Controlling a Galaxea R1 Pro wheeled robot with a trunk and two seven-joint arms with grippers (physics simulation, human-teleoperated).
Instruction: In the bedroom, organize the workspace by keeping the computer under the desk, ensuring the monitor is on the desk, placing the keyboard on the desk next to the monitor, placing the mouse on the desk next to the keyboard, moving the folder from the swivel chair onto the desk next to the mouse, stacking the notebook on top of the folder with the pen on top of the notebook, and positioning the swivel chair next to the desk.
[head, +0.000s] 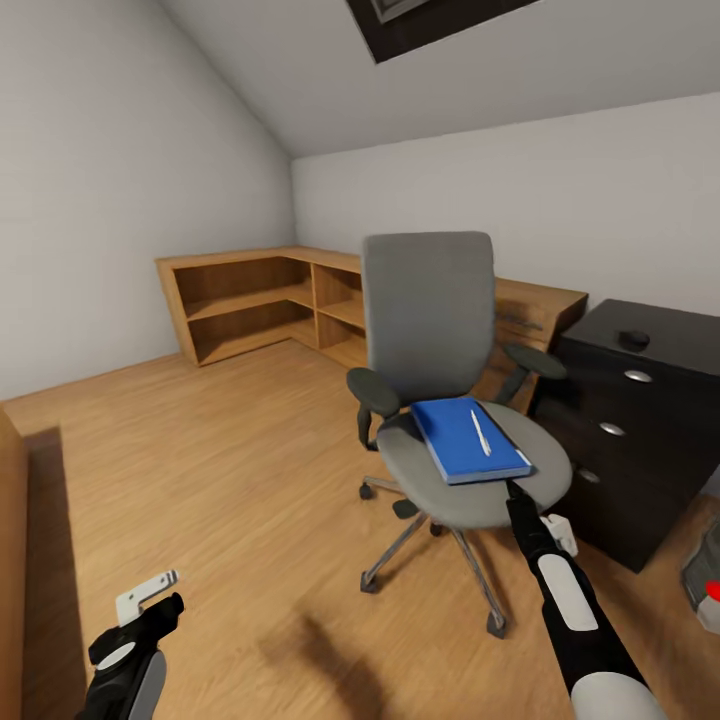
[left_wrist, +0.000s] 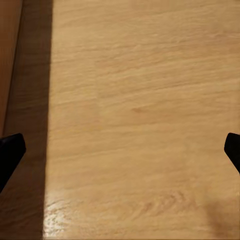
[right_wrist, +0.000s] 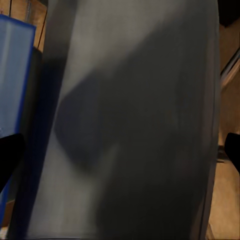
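Head view: right gripper (head: 517, 492), jaws wide around the swivel chair (head: 455, 480) seat's front edge, beside the folder (head: 465, 440).

Grey walls (head: 120, 200), wooden floor (head: 220, 480), low wooden shelving (head: 260, 300), skylight (head: 420, 20)

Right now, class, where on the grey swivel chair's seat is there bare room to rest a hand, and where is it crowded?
The grey swivel chair has bare seat in the strip left of the bright blue folder and along the front rim. The middle and right are crowded: the folder lies there, with the thin white pen on it. The right gripper sits at the front edge.
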